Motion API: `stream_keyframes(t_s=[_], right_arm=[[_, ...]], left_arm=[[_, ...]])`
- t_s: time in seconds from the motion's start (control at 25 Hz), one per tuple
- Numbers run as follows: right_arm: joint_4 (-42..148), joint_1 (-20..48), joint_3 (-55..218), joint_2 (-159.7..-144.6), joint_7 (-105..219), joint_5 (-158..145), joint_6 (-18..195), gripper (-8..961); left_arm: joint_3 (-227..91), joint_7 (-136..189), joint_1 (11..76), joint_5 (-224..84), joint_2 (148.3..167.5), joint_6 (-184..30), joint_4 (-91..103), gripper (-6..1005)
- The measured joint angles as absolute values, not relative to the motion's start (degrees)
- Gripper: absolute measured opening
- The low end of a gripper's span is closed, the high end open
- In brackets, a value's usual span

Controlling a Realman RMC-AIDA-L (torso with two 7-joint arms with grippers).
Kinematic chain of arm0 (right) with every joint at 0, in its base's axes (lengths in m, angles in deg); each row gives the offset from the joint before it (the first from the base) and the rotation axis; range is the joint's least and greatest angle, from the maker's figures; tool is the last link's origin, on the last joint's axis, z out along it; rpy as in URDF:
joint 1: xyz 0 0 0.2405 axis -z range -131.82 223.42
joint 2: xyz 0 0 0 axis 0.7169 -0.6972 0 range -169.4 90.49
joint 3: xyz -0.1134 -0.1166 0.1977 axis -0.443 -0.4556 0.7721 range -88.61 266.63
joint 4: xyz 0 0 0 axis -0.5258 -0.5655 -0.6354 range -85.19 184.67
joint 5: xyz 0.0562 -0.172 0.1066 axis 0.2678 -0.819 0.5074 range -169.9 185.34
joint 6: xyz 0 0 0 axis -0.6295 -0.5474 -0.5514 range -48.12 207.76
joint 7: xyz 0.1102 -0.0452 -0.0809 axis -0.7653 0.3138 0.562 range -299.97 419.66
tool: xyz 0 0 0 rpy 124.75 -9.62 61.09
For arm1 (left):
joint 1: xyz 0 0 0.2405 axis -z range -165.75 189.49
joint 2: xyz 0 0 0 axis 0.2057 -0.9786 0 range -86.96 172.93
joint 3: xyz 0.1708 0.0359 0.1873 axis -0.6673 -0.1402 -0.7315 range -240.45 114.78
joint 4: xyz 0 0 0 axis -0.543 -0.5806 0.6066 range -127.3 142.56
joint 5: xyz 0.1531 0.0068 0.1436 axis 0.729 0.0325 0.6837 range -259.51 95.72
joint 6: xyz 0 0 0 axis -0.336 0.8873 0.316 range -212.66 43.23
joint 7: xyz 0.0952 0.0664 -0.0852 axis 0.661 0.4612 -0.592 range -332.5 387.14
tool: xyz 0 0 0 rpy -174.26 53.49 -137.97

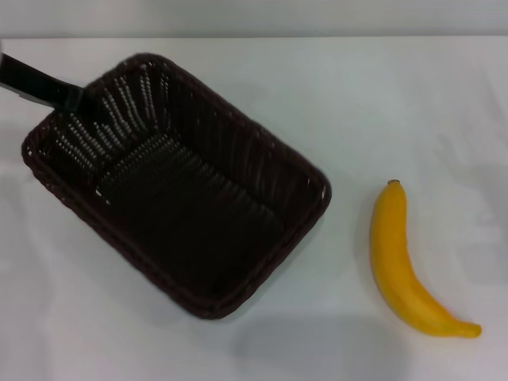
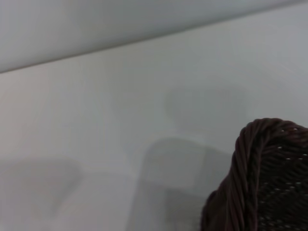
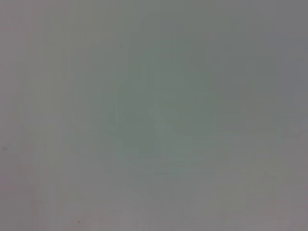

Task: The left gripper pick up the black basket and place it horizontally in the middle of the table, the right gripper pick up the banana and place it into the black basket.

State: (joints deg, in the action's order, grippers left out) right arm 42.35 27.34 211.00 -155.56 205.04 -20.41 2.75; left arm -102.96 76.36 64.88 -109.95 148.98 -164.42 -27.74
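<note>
The black basket point(image 1: 190, 214) sits on the white table point(image 1: 357, 95) at the left, turned diagonally and empty. My left gripper point(image 1: 75, 97) reaches in from the far left, and its black tip is at the middle of the basket's far-left rim. A braided corner of the basket point(image 2: 269, 178) shows close up in the left wrist view. The yellow banana point(image 1: 393, 254) lies on the table to the right of the basket, apart from it, brown tip pointing away from me. My right gripper is out of view, and its wrist view shows only a plain pale surface.
The table's far edge point(image 1: 254, 36) meets a grey wall. A soft shadow point(image 1: 317, 341) lies on the table near the front, between basket and banana.
</note>
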Motion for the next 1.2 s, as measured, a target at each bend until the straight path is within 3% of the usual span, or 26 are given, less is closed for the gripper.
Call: stream_keyframes(t_s=[0.28, 0.64, 0.96, 1.2], right_arm=[[42.4, 27.4, 211.0, -155.45, 205.0, -20.4, 2.8, 835], [42.3, 27.1, 211.0, -155.36, 205.1, -20.4, 3.1, 834], [41.8, 26.6, 211.0, -155.15, 205.5, -20.4, 3.7, 832], [40.7, 25.4, 211.0, -154.72, 205.7, -19.0, 6.7, 831]], left_arm=[[-102.2, 75.9, 60.3, -121.1, 145.66, -168.3, -27.7, 206], [-100.1, 70.7, 55.1, -130.5, 144.45, -167.8, -27.3, 173], [-92.5, 68.9, 52.8, -130.4, 147.77, -164.2, -26.9, 191], [-92.6, 67.3, 50.0, -133.3, 152.69, -156.1, -26.4, 205]])
